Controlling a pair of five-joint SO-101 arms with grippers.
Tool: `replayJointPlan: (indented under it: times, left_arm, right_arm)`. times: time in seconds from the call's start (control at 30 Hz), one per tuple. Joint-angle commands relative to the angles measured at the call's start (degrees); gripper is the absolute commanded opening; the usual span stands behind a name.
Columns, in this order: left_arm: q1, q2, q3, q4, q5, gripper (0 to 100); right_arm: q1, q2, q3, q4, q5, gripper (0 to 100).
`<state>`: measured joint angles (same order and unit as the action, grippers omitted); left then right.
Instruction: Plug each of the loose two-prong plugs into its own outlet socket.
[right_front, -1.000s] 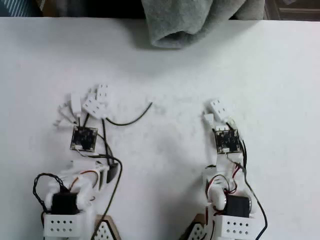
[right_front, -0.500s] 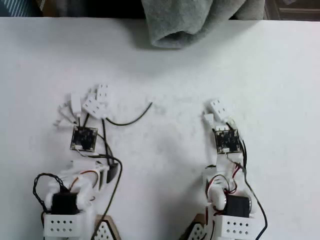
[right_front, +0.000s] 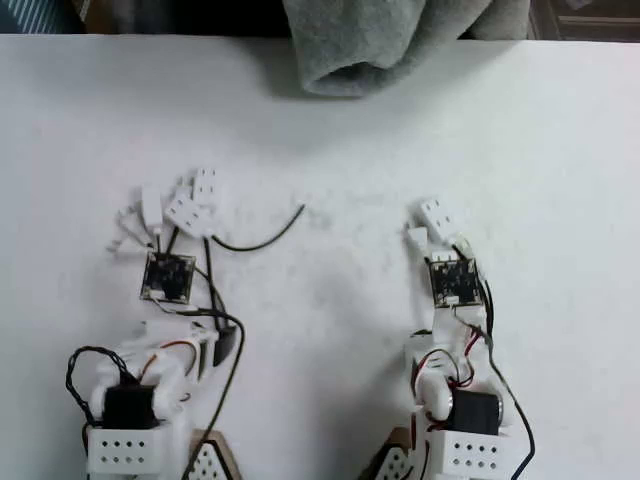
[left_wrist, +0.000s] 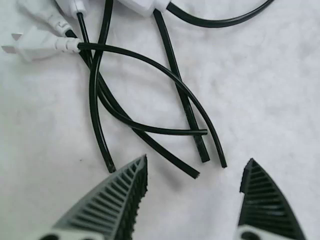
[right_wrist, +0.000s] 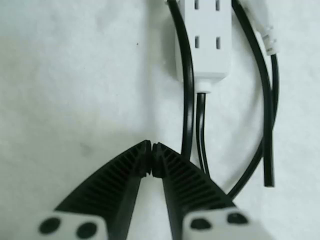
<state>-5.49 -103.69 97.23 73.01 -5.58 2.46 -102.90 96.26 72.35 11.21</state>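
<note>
In the left wrist view my left gripper (left_wrist: 194, 172) stands open over a tangle of black cables (left_wrist: 150, 95), holding nothing. A white two-prong plug (left_wrist: 40, 44) lies loose beyond the cables, with a second plug (left_wrist: 75, 6) and an outlet block (left_wrist: 140, 5) at the picture's edge. From above, two white outlet blocks (right_front: 195, 200) and the loose plugs (right_front: 150, 207) lie just ahead of the left arm. My right gripper (right_wrist: 150, 156) is shut on nothing, close to a white outlet block (right_wrist: 206, 40) with empty slots. A white plug (right_wrist: 262, 25) lies beside that block.
A grey cloth (right_front: 380, 40) hangs over the table's far edge. A black cable end (right_front: 270, 235) curves out toward the table's middle. The white table (right_front: 330, 150) is bare between the two arms and toward the far side.
</note>
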Motion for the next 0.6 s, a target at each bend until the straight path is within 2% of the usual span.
replayJointPlan:
  times: [0.0, 0.47, 0.57]
  left_arm:
    - [-0.13, -0.22, -0.18, 0.44, 0.18, 30]
    - [-0.13, -0.22, -0.18, 0.44, 0.18, 30]
    - [-0.13, -0.22, -0.18, 0.44, 0.18, 30]
  right_arm:
    - [0.4, -0.31, 0.62, 0.4, 0.26, 1.8]
    - [0.22, -0.31, 0.62, 0.4, 0.44, 1.8]
    - [-2.86, -0.31, 0.62, 0.4, 0.53, 1.8]
